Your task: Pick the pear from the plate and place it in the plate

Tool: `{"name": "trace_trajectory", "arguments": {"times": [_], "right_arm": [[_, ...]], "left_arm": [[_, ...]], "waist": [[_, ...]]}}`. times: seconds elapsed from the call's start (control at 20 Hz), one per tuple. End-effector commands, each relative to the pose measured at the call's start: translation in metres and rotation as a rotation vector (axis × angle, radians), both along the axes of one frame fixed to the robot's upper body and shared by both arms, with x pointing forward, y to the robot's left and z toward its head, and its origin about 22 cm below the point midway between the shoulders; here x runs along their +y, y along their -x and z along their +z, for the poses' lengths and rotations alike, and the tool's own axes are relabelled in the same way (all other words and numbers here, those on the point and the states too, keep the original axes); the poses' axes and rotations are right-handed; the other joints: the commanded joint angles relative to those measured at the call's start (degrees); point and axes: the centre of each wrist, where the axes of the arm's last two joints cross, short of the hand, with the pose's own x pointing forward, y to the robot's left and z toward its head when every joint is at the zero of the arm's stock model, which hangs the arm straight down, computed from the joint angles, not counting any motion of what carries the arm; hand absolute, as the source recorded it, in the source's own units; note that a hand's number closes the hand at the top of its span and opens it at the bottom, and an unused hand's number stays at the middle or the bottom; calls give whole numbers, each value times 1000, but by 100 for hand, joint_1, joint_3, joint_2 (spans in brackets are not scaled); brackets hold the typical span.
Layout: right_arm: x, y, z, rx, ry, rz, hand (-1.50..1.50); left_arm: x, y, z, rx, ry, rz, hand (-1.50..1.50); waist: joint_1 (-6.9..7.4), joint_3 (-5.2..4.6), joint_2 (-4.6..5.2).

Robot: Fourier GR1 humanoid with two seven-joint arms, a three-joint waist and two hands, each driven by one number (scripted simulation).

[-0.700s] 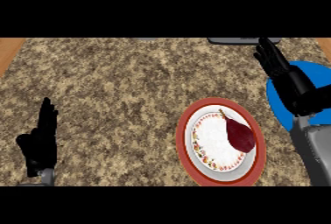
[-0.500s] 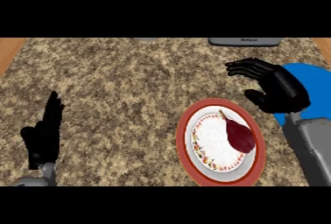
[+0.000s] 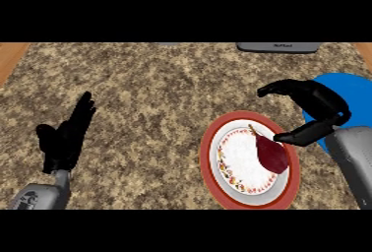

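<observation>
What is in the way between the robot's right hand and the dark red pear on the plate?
Nothing visible. The right hand hangs just above and to the right of the pear, fingers curled around nothing, with only the thumb over the red-rimmed plate. The blue plate sits right behind the hand, with nothing standing between it and the pear.

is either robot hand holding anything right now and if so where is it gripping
Nothing is held. The right robot hand hovers curled above the pear, which lies on the red-rimmed plate; the left robot hand is open.
</observation>
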Motion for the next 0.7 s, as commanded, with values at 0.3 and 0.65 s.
{"name": "trace_trajectory", "arguments": {"times": [0.3,0.65], "right_arm": [[-39,-4,-10,-110,238,234,-150],[-46,-24,14,-192,389,264,-150]], "left_arm": [[0,-12,9,46,20,-68,0],[17,-28,10,34,16,-46,0]], "waist": [[28,-3,-48],[-40,-21,-71]]}}
